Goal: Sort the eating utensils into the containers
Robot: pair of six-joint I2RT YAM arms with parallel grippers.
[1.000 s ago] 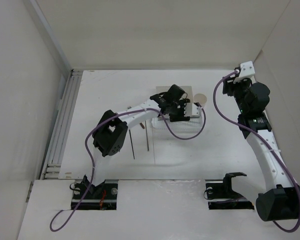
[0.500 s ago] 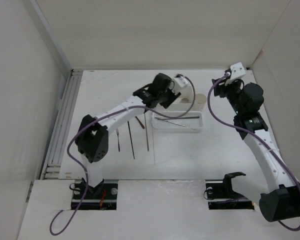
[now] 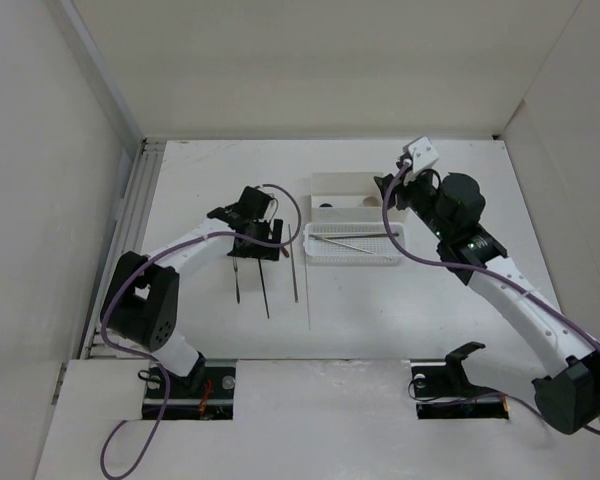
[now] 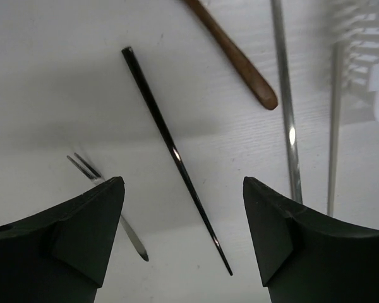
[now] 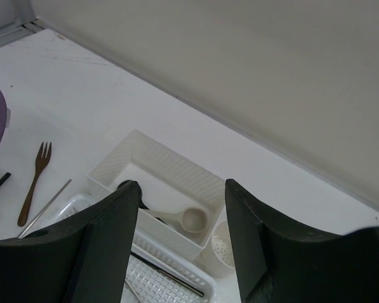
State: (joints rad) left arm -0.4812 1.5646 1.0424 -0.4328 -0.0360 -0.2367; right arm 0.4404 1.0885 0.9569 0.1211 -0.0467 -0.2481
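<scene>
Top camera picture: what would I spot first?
The left end effector hangs open above loose chopsticks and a small fork on the white table. Right of them sits a white perforated basket holding more chopsticks. The right end effector hovers by the white box.

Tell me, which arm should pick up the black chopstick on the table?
The left arm, probably. The left gripper hangs open right above the black chopstick, one finger on either side in its wrist view. The right gripper is over by the white box, farther away.
</scene>
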